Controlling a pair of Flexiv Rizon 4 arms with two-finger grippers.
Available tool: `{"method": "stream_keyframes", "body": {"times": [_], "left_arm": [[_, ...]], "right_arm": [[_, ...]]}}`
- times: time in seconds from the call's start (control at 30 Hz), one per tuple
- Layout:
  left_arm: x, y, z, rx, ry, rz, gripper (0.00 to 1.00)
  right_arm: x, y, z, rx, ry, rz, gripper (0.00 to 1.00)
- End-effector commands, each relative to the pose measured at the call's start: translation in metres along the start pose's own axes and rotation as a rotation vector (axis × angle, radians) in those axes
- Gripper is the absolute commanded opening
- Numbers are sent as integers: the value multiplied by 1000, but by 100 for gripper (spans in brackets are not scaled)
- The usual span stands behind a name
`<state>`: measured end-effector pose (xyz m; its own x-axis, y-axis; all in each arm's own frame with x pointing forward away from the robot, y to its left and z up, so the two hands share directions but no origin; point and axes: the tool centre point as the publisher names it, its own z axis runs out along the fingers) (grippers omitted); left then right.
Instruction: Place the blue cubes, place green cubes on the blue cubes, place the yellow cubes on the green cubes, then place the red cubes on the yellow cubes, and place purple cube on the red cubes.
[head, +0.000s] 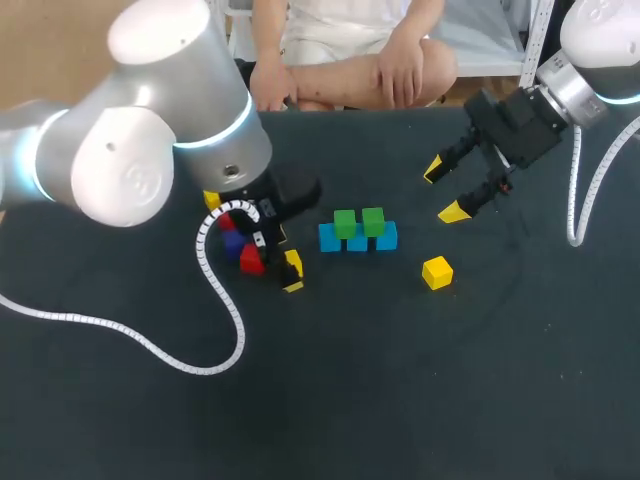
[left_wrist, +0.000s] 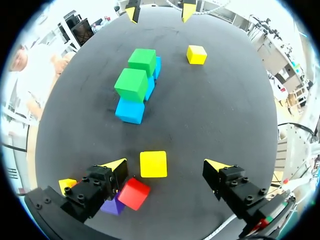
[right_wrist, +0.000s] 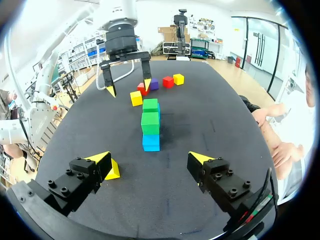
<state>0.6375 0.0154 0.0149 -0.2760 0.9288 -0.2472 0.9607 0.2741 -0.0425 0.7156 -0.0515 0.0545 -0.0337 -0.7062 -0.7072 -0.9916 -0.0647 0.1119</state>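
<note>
A row of blue cubes lies mid-table with two green cubes on top; in the left wrist view the green cubes sit on the blue cubes ahead of the gripper. My left gripper is open over a yellow cube lying between its fingers. A red cube and the purple cube lie beside one finger. My right gripper hangs open to the row's right, a second yellow cube near one finger.
Behind the left gripper lie another red cube and a third yellow cube. A white cable loops over the table's left front. A person sits at the far edge, hands off the table.
</note>
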Motion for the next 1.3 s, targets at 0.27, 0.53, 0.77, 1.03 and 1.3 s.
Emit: {"method": "stream_keyframes", "body": {"times": [0.27,0.53,0.77,1.03,1.3], "left_arm": [[-3,7,10,27,19,0,100],[1,5,12,33,22,-8,100],[3,6,12,31,24,-10,100],[3,7,11,29,23,-6,94],[3,7,15,38,21,0,47]], "right_arm": [[0,1,0,3,0,0,100],[0,1,0,3,0,0,100],[0,1,0,3,0,0,100],[0,1,0,3,0,0,100],[0,1,0,3,0,0,100]]}}
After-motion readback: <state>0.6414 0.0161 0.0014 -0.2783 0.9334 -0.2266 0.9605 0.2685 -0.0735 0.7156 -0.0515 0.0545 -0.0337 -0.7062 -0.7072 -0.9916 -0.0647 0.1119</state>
